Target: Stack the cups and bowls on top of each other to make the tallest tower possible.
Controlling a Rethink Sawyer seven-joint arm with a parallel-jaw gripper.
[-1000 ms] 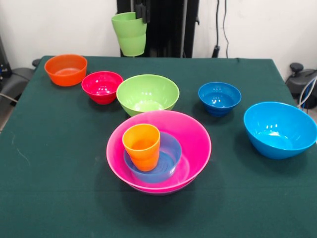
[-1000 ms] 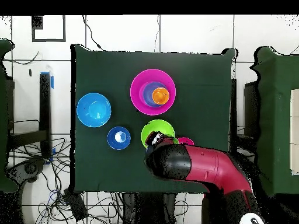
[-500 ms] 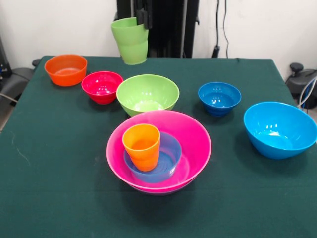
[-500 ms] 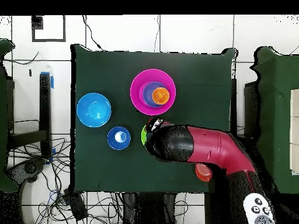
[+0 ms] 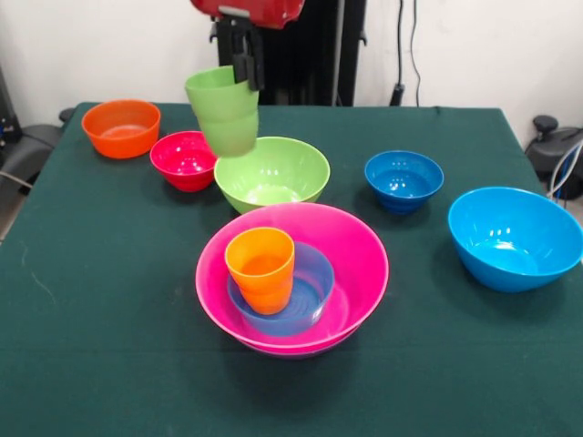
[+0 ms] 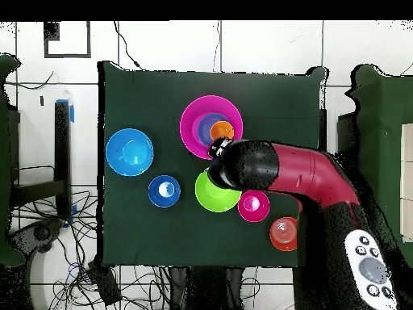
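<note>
Light green cup (image 5: pixel 223 109), tilted and clear of the counter (image 5: pixel 109 300), held at its rim by the claw (image 5: pixel 244 66), whose jaws are closed on it; it hangs above the gap between the pink bowl and the lime green bowl (image 5: pixel 272 172). Nearer lies the tower (image 5: pixel 291 277): the pink bowl (image 5: pixel 355 255) holding a light-blue bowl (image 5: pixel 310 282) with the orange cup (image 5: pixel 261 268) upright in it. Orange bowl (image 5: pixel 121 127) far left; dark-blue bowl (image 5: pixel 404 179) and sky-blue bowl (image 5: pixel 515 238) right, each standing apart on the counter.
</note>
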